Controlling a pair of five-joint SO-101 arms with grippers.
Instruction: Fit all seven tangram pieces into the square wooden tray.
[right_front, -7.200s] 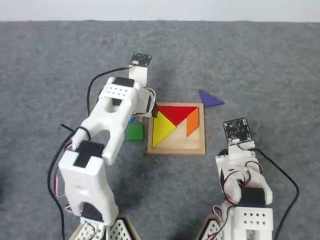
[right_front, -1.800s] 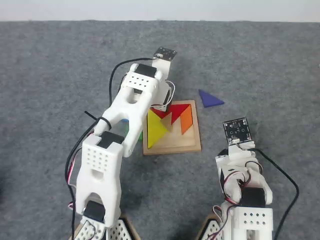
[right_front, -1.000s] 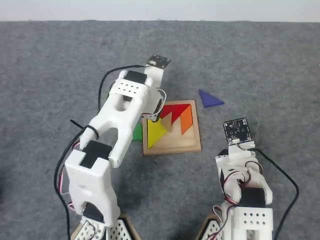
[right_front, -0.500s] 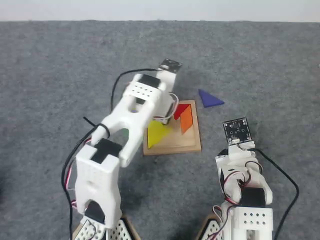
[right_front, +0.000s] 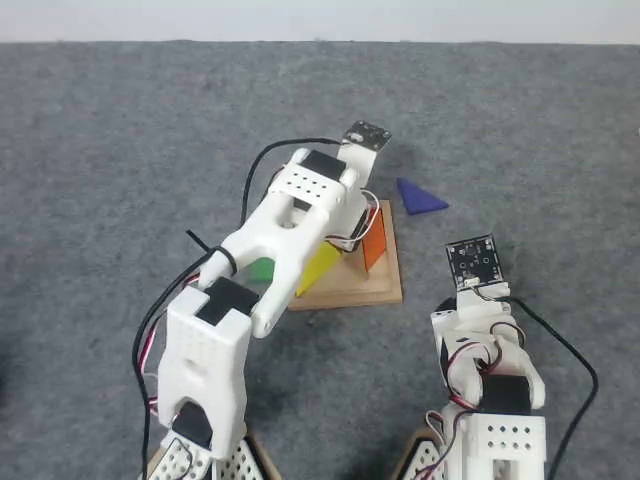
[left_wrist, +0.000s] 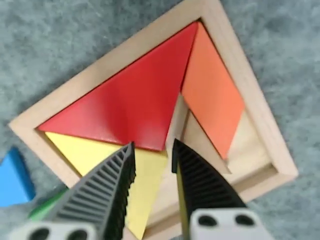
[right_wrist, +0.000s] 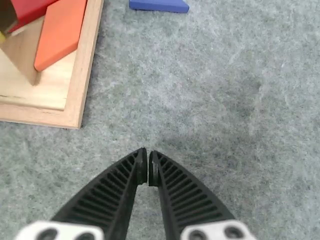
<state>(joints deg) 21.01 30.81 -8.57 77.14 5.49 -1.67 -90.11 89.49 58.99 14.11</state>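
Left wrist view puts your left end effector (left_wrist: 152, 147) over the square wooden tray (left_wrist: 245, 85), fingers apart above the yellow triangle (left_wrist: 82, 150), beside the red triangle (left_wrist: 135, 105) and orange parallelogram (left_wrist: 212, 95). A blue piece (left_wrist: 15, 177) and green piece (left_wrist: 47, 210) lie just left of the tray, a purple triangle (right_front: 420, 198) beyond its far right corner. Your right end effector (right_wrist: 148, 167) sits closed over the grey worktop (right_wrist: 225, 100), near and right of the tray.
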